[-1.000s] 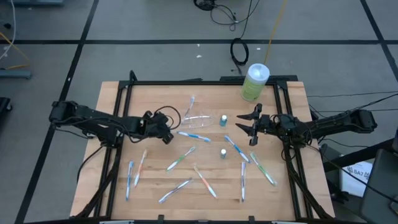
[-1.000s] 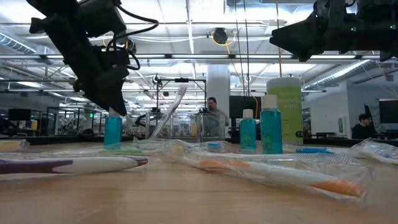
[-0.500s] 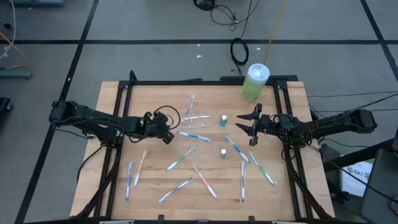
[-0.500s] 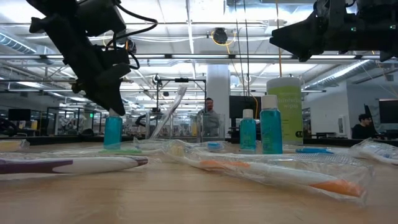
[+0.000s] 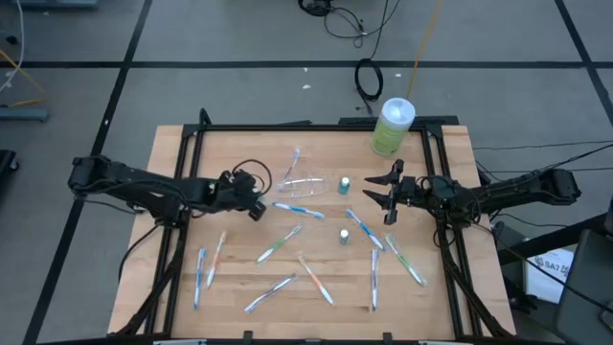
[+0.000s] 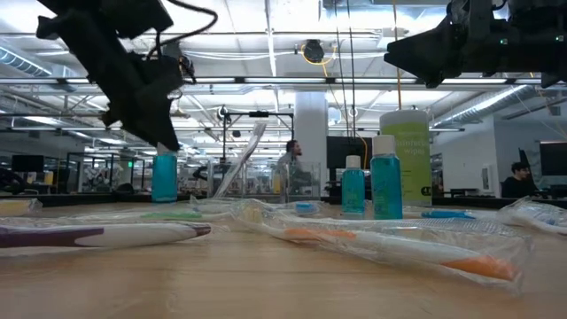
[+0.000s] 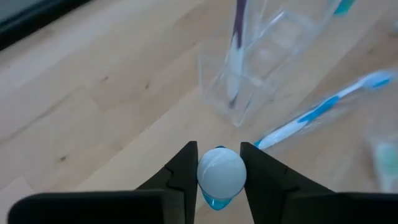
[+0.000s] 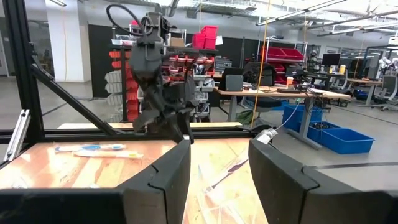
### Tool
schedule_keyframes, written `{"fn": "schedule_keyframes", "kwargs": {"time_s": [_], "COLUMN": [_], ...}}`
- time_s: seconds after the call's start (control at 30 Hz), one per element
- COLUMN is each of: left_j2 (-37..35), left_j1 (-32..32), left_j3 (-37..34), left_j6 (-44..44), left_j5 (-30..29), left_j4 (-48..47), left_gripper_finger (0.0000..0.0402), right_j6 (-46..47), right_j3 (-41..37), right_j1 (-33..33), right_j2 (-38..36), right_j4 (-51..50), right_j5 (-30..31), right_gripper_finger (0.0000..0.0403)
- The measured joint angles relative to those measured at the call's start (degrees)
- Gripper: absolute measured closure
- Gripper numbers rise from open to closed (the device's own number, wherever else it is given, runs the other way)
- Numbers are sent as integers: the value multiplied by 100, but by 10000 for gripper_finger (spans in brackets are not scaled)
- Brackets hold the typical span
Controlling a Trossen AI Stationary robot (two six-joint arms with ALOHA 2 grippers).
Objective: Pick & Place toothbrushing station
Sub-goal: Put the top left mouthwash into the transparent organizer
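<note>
My left claw (image 5: 257, 206) hung above the left half of the table (image 5: 172, 278), its fingers closed on a small white-capped teal tube (image 7: 219, 174), which was lifted clear of the wood. I judged the tube light and stiff, its smooth round body apt to slip, so gripping across the middle seemed soundest. Just beyond it lay the clear plastic cup (image 5: 305, 184), tipped on its side with one toothbrush (image 7: 236, 43) inside; it looked flimsy and likely to skid if nudged. More toothbrushes (image 5: 280, 244) lay scattered across the centre in slick wrappers, thin and best pinched at mid-handle. Two other tubes (image 5: 344, 183) stood near them. My right claw (image 5: 387, 196) waited raised on the right, partly open and empty.
</note>
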Motion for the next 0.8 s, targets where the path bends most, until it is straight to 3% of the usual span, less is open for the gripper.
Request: {"fn": "schedule_keyframes", "kwargs": {"time_s": [0.23,0.4,0.6,0.8], "left_j2": [-917,-1293,-1063,-305], "left_j1": [-134,-295,-310,-12], "left_j3": [80,127,137,292], "left_j6": [281,1295,2308,2427], "left_j5": [-146,-65,419,794], "left_j4": [176,1591,3157,3560], "left_gripper_finger": [297,300,299,299], "right_j6": [0,-4,-9,-4], "right_j3": [1,1,0,0], "right_j1": [-1,-2,0,0], "right_j2": [0,0,0,2], "right_j4": [1,60,206,216], "right_j5": [0,2,2,2], "right_gripper_finger": [248,248,248,248]}}
